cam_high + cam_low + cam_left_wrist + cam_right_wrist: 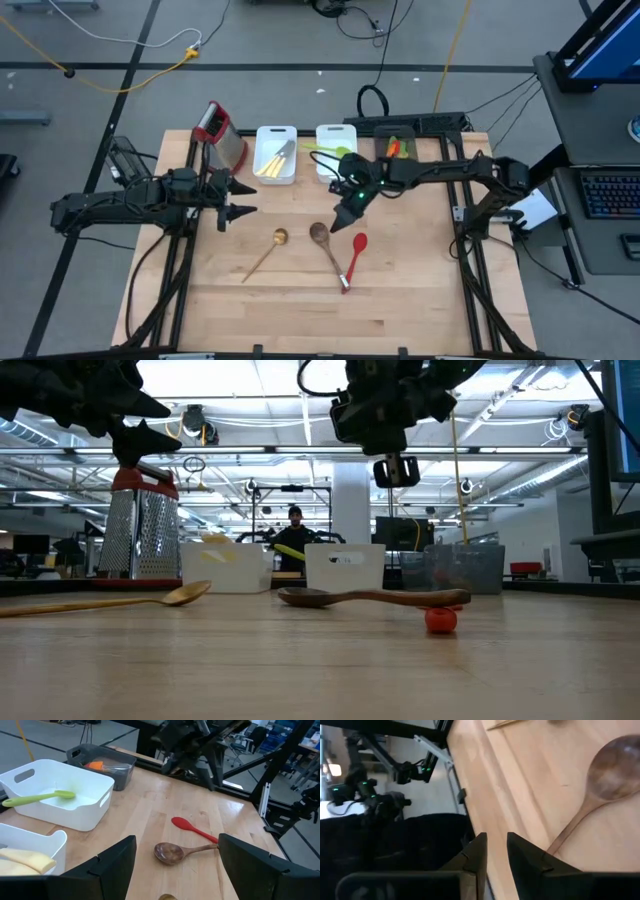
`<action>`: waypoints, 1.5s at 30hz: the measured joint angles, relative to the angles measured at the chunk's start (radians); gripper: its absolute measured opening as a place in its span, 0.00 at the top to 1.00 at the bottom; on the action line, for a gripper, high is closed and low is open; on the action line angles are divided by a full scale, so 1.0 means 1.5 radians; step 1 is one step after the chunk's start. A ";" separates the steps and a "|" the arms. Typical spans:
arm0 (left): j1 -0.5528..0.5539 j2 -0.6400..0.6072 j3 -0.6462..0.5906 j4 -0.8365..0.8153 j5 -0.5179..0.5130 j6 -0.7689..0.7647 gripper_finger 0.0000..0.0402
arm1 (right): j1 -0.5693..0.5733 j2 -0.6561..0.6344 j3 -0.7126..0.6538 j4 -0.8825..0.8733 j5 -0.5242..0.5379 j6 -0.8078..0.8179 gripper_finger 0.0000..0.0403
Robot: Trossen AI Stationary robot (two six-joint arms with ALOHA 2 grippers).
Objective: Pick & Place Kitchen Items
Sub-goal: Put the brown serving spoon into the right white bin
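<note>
Now we lower the right gripper [347, 222], its fingers empty and nearly together, and must spread them before straddling the dark wooden spoon [325, 244] handle.

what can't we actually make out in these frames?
- Contents of the grey rectangular bin: left wrist view shows only an orange item and a silvery one; high view has the right arm over it.
- Yellow items in the left white bin: too small to identify.
- Dark wooden spoon: handle cut off by the right gripper in its wrist view.
</note>
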 joint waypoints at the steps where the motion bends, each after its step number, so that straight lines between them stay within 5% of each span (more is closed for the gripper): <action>1: 0.000 0.000 0.000 0.000 0.000 0.000 0.29 | 0.002 0.000 0.000 0.000 0.010 -0.006 0.82; 16: 0.000 0.000 0.000 0.000 -0.001 -0.018 0.29 | 0.004 0.000 0.000 0.000 0.018 -0.177 0.84; 26: 0.000 0.000 0.000 0.000 -0.001 -0.020 0.29 | 0.005 0.000 0.000 0.016 0.123 -0.179 0.84; 33: 0.000 0.000 0.000 0.000 0.000 -0.023 0.29 | 0.005 0.000 0.000 0.052 0.134 -0.173 0.84; 45: 0.000 0.000 0.000 0.000 0.000 -0.021 0.29 | 0.012 0.000 0.000 0.075 0.192 -0.048 0.80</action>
